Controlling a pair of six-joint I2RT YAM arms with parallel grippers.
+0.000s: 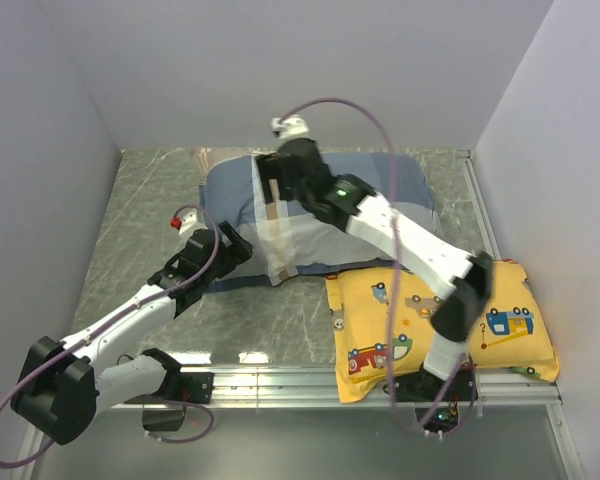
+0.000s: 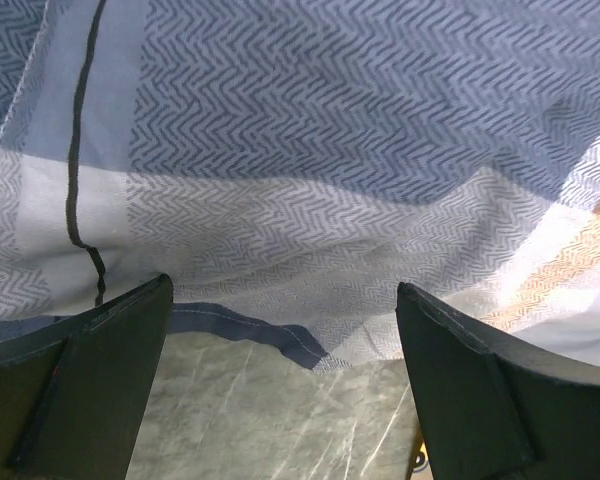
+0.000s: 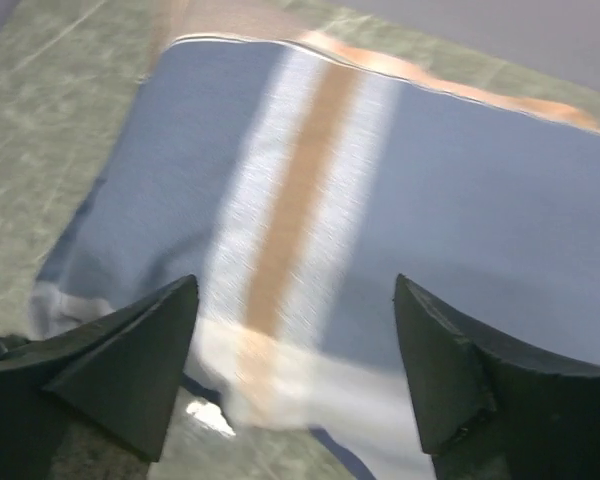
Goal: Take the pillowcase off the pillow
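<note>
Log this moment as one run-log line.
left end effector open, at pillowcase hem | right end effector open, over pillowcase | nothing gripped

On your left gripper (image 2: 282, 285) the jaws stand wide, and the striped blue-grey fabric pillowcase (image 2: 330, 150) fills everything ahead of them, its hem hanging just between the tips. Under that hem there's bare grey marbled table (image 2: 280, 420), so there's room. Your right gripper (image 3: 295, 281), jaws parted too, meets the same cloth ahead, with open table past its left jaw.
</note>
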